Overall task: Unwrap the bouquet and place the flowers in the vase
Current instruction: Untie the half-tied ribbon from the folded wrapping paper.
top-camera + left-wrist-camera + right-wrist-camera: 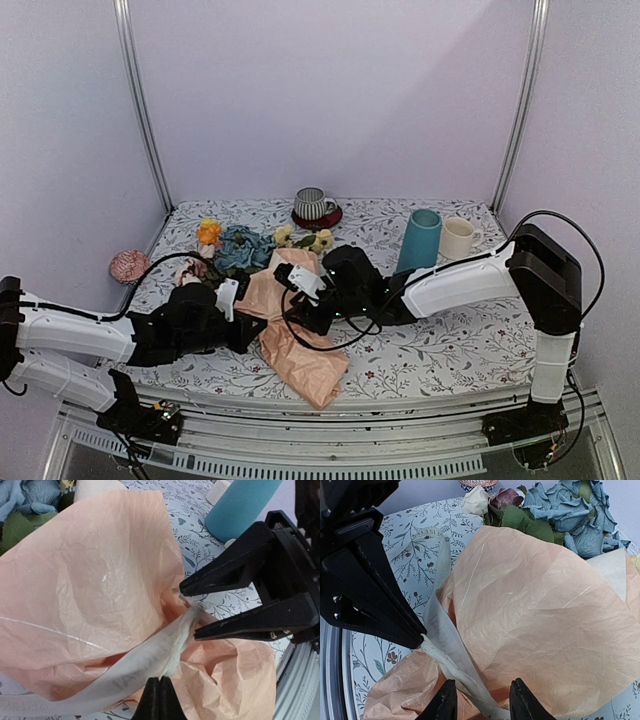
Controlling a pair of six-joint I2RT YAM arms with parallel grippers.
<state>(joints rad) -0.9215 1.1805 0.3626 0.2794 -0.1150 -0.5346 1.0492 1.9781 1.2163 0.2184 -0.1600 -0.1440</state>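
Bouquet (266, 292) lying on table (450, 352), vase (420, 240) upright behind

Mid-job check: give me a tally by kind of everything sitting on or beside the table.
Bouquet, wrapped: 1
Vase: 1
Cups: 2, striped cup and cream mug
Saucer: 1
Pink round thing at the left edge: 1
Total: 6

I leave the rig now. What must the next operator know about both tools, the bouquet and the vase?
Left tool: shut on the cream ribbon.
Right tool: open, jaws either side of that ribbon at the neck of the paper.
Bouquet: lying on the table, paper on; vase upright at far right, empty.
Done: nothing yet. Left: untie, unwrap, move flowers to vase.
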